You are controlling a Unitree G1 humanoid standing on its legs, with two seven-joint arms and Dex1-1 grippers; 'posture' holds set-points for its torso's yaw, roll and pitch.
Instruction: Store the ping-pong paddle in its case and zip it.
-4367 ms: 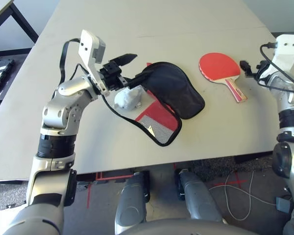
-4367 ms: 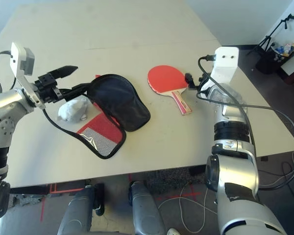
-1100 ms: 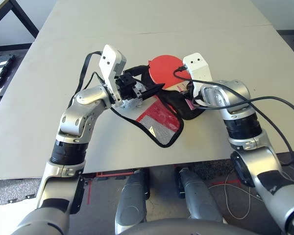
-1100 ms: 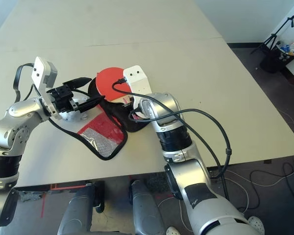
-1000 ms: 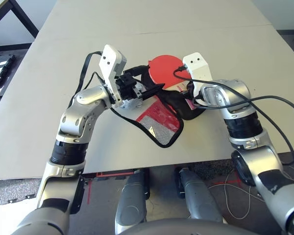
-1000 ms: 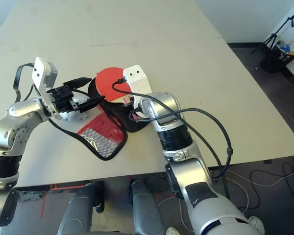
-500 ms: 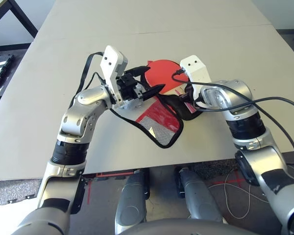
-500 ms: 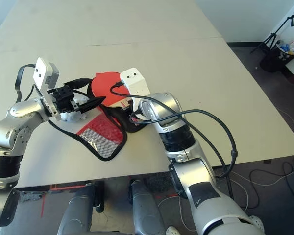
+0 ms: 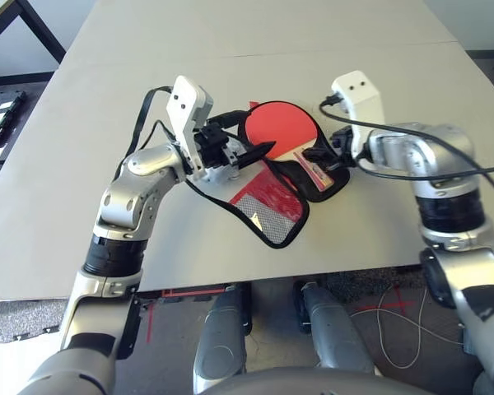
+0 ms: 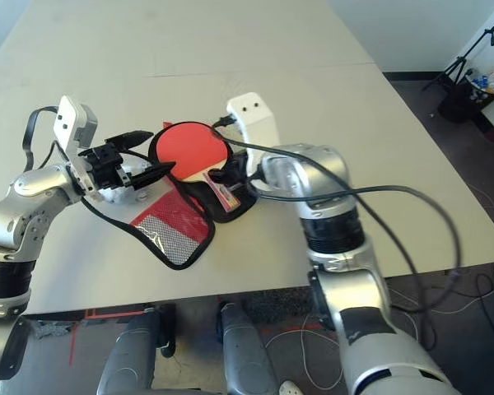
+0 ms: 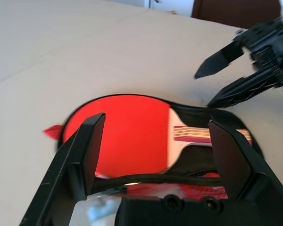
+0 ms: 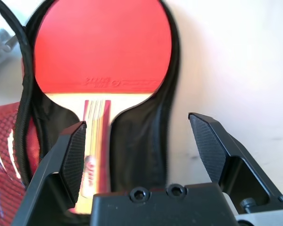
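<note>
ping-pong paddle [image 12: 101, 44]: embossed line of print near base of red rubber, too small to read.

Large pale beige matte tabletop [image 9: 255, 33], one seam line crossing it beyond both grippers. Dark grey floor [image 10: 445, 107] to the right gripper's outer side, black tripod stand [image 10: 465, 49] there. Red tape marks [image 9: 181, 294] and pale cables [image 9: 395, 317] under the near table edge.

The ping-pong paddle [image 12: 101, 44] has matt red rubber and a striped wooden handle; the case [image 12: 141, 155] is black cloth.
</note>
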